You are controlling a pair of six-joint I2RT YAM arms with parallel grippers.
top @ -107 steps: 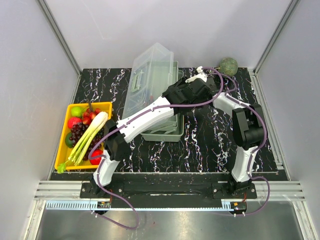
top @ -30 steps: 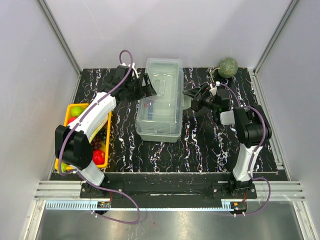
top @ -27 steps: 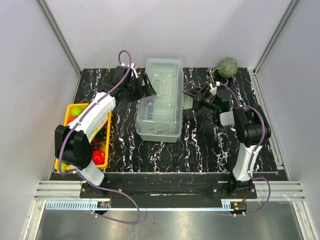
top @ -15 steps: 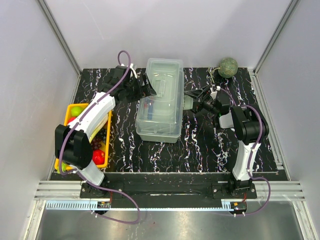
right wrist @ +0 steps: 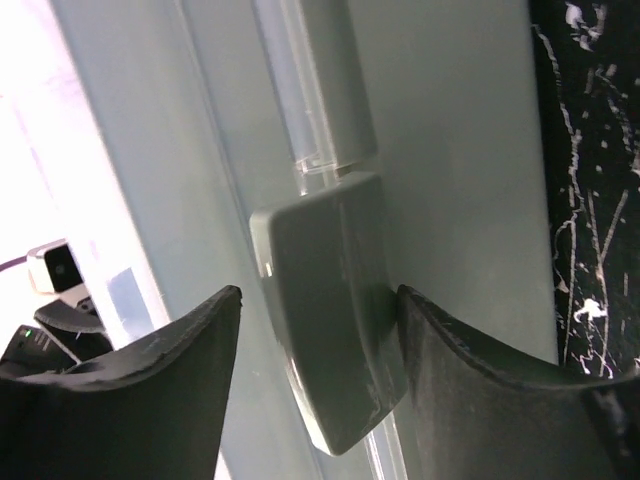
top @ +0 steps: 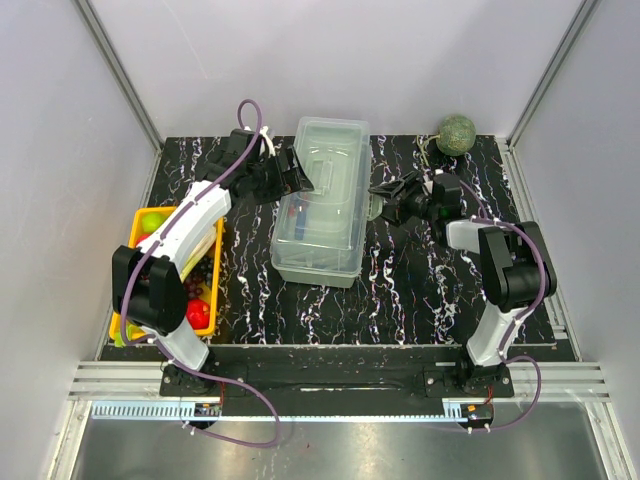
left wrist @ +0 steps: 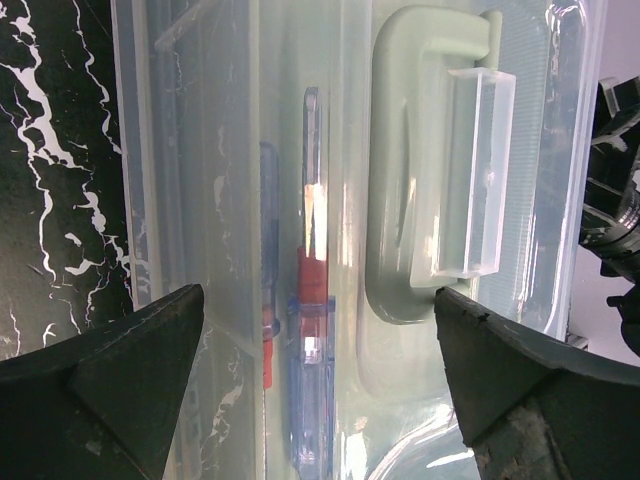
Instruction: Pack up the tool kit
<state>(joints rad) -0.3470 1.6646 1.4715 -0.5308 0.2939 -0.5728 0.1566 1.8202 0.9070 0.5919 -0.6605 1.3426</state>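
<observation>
The tool kit (top: 318, 205) is a pale grey-green box standing mid-table with its translucent lid down. In the left wrist view I see the lid's handle (left wrist: 425, 190) and red and blue tools (left wrist: 310, 300) through the lid. My left gripper (top: 300, 178) hovers over the lid's left side, open and holding nothing (left wrist: 318, 400). My right gripper (top: 376, 203) is at the box's right wall. There its jaws straddle a grey latch (right wrist: 345, 290). The right finger (right wrist: 470, 380) touches the latch and the left finger (right wrist: 150, 390) stands apart from it.
A yellow tray (top: 122, 290) of fruit and vegetables lies at the table's left edge, beside the left arm. A green round fruit (top: 457, 132) rests in the back right corner. Grey walls and metal rails enclose the black marbled table (top: 400, 290).
The lid, which stood open earlier, is down, and the left arm has moved to the box's left. The right gripper has moved in against the box, its jaws narrowing round the latch.
</observation>
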